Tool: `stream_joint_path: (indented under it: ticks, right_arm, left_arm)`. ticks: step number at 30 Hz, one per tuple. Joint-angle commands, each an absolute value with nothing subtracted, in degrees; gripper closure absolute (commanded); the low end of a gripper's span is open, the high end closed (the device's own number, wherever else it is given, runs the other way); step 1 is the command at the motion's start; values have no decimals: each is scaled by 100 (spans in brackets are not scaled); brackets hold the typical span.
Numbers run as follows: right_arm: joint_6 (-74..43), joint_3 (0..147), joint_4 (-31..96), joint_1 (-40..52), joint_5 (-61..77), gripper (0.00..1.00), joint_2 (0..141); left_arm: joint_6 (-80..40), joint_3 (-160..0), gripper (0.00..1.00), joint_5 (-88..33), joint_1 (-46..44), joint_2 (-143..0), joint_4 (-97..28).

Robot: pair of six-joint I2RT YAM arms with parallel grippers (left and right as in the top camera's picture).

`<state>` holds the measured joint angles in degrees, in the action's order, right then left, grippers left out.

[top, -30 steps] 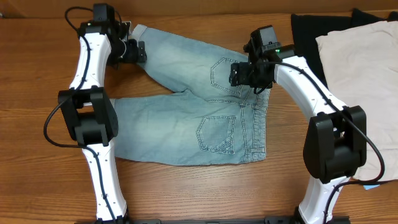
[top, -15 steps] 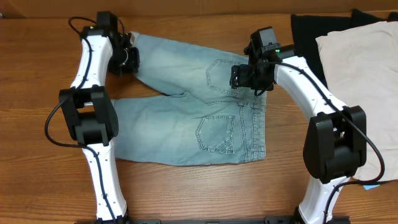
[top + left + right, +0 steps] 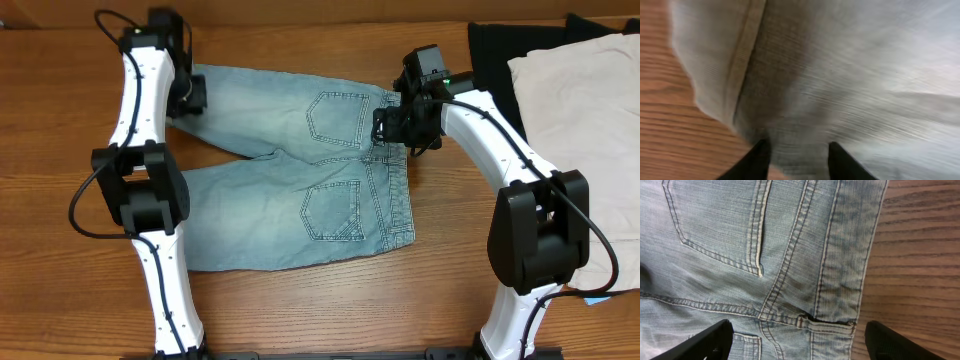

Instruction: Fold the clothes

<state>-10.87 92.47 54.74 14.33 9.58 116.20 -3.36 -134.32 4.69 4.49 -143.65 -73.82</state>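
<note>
Since the earlier frames, the denim shorts (image 3: 270,215) have shifted leftward across the table (image 3: 50,220), and the left gripper (image 3: 186,96) has moved left with them; the right gripper (image 3: 398,128) is in nearly the same place as before.

1. Left arm. The gripper sits at the far-left corner of the shorts, at the end of the upper leg. In the left wrist view, which is motion-blurred, the two black fingers (image 3: 759,159) stand partly apart, letting go of the fabric just beside the cuffed hem (image 3: 742,60). Bare wood shows to the left of the hem.

2. Shorts. The garment lies flat, back side up, waistband (image 3: 396,190) to the right and both legs pointing left. The two back pockets (image 3: 335,118) sit one above the other in the overhead view. The lower leg passes beneath the left arm's middle link.

3. Right arm. The gripper hangs over the far end of the waistband. In the right wrist view its fingers (image 3: 710,340) are spread wide, released, with a belt loop (image 3: 827,325) and the centre seam lying between them.

4. Right of table. A black garment (image 3: 490,50) lies under a cream garment (image 3: 580,110), apart from the shorts.
</note>
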Motion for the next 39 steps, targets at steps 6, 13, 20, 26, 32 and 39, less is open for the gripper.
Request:
stream_joint_path:
  ticks: [6, 13, 20, 26, 32, 39]
  right_arm:
    - [-1063, 9225, 5457, 1424, 906, 12, 11491]
    - [-1063, 9225, 5389, 1424, 906, 12, 11491]
    - [-1063, 9227, 4936, 1389, 666, 0, 11491]
    - [-1055, 9227, 4101, 1181, 690, 0, 11552]
    - [-1041, 9225, 3811, 1205, 928, 83, 12180]
    - [-1039, 9220, 3756, 1302, 993, 94, 12652]
  left_arm:
    - [-388, -12936, 32, 814, 598, -14372, -6816]
    - [-338, -12199, 4, 78, 585, -14372, -5673]
    - [-40, -12352, 0, -429, 600, -14363, -5457]
    - [-93, -14737, 0, -819, 589, -14357, -7251]
    - [-82, -16676, 0, -904, 440, -14357, -8246]
    - [-71, -17917, 0, -884, 154, -14357, -8956]
